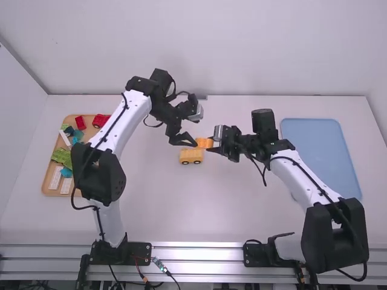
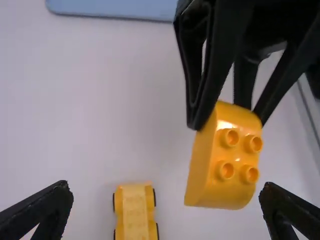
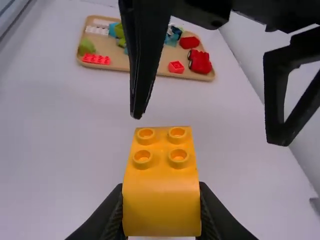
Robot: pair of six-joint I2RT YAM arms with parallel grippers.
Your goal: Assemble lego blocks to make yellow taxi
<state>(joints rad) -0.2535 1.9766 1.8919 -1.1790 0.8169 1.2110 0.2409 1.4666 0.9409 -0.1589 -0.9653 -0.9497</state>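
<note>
A pale wall (image 1: 193,48) rises behind a white worktop (image 1: 157,205). On the worktop's left side is a wooden tray (image 1: 51,175) of bricks, among them green pieces (image 1: 61,156), a red wheeled base (image 1: 100,121) and a red studded plate (image 3: 96,59); a flat blue panel (image 1: 320,157) lies on the right side. Between them, near the middle, the task's yellow curved-sided Duplo-style block (image 1: 204,143) is raised off the worktop, gripped at one end between the closed-in fingers of the right end effector (image 1: 211,144). Its four round studs face outward, away from that end effector's body. The left end effector (image 1: 190,142) is just beside the studded end, its fingers spread wide and holding nothing; in the right wrist view those fingers stand apart from each other beyond the studs. The yellow wheeled base (image 1: 192,156) sits on the worktop, well apart from the tray, on the arm-base side of the raised block and near both end effectors. Black cables (image 1: 168,273) run by the arm bases.
</note>
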